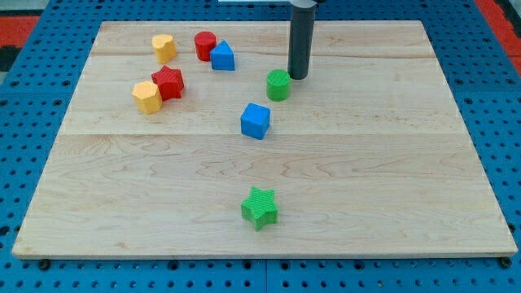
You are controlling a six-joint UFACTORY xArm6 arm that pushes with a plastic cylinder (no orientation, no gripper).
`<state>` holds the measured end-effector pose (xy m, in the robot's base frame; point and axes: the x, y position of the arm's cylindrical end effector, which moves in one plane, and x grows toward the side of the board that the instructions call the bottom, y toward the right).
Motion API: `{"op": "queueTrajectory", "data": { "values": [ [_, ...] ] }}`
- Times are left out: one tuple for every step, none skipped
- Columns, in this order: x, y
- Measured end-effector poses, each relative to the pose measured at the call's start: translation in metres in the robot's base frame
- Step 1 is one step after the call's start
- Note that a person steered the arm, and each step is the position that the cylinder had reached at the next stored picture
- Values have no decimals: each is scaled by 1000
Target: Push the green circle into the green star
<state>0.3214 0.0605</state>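
The green circle [278, 85] stands on the wooden board [391, 163] a little above the middle. My tip [298, 77] is right beside it, on its upper right, touching or nearly touching. The green star [260, 207] lies near the view's bottom, well below the green circle. A blue cube [255, 120] sits between them, just below and left of the green circle.
At the upper left are a yellow heart-like block [164, 48], a red cylinder [204, 45], a blue house-shaped block [222, 56], a red star [168, 83] and a yellow hexagon [146, 97]. A blue pegboard [41, 98] surrounds the board.
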Motion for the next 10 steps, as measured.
{"op": "queueTrajectory", "data": {
  "values": [
    [-2,-36],
    [5,-53],
    [30,-45],
    [49,-27],
    [94,-25],
    [100,-8],
    [145,-46],
    [166,-72],
    [185,-71],
    [172,-100]
  ]
}}
